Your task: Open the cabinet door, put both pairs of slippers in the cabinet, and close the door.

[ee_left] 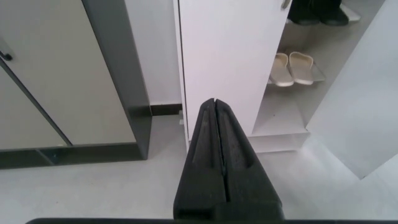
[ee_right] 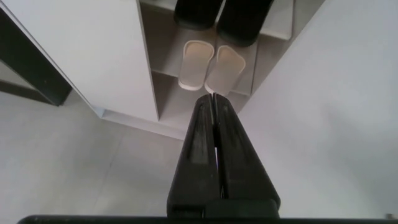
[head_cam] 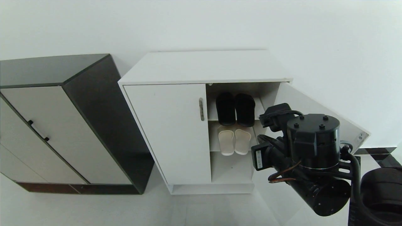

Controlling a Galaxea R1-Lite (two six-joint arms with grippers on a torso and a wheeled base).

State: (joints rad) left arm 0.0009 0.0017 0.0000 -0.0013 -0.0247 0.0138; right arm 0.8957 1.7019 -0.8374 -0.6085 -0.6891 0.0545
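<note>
Right arm: matte black all over, built of stacked cylinders and blocks.
Joint housing: broad black drum with a flat top carrying four small dark screws.
Label: white rectangular sticker on a black block, left of the joint housing and a little lower.
Cables: thick black hose curving off the right of the joint housing; thin reddish-brown wire curling beneath it.
Lower cylinder: below the joint housing, black, end face dotted with tiny screws.
Left gripper: black wedge-shaped fingers, thin seam between.
Right gripper: same black tapered pair.
</note>
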